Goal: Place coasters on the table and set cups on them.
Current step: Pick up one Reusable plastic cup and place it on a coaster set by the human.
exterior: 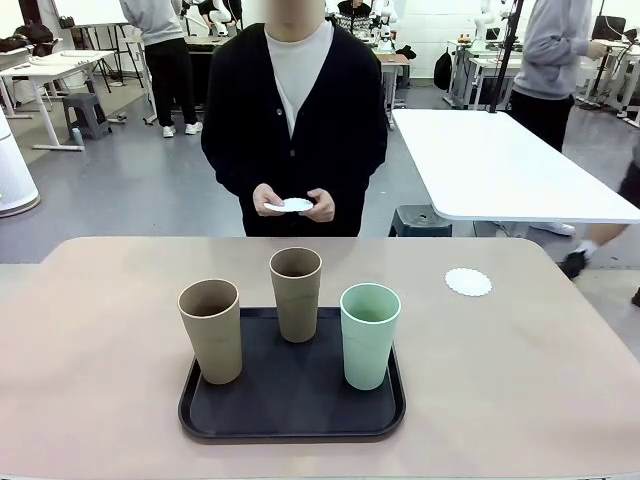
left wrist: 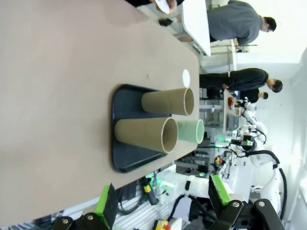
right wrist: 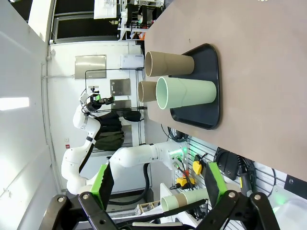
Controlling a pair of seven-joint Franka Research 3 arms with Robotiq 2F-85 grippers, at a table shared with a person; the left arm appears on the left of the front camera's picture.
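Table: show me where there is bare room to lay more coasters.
Bare: the table left of the black tray; the stretch right of the tray, nearer than the lone coaster; the far strip toward the person. Crowded: the tray, carrying all three cups.

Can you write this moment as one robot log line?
cups: all three on black tray | coaster: on table | another coaster: in person's hands | left gripper: open | right gripper: open

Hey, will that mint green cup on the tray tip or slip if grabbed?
The mint green cup is tall and tapers downward, so a push near the rim would probably tip it. Its matte wall likely grips well. It looks empty, so probably light.
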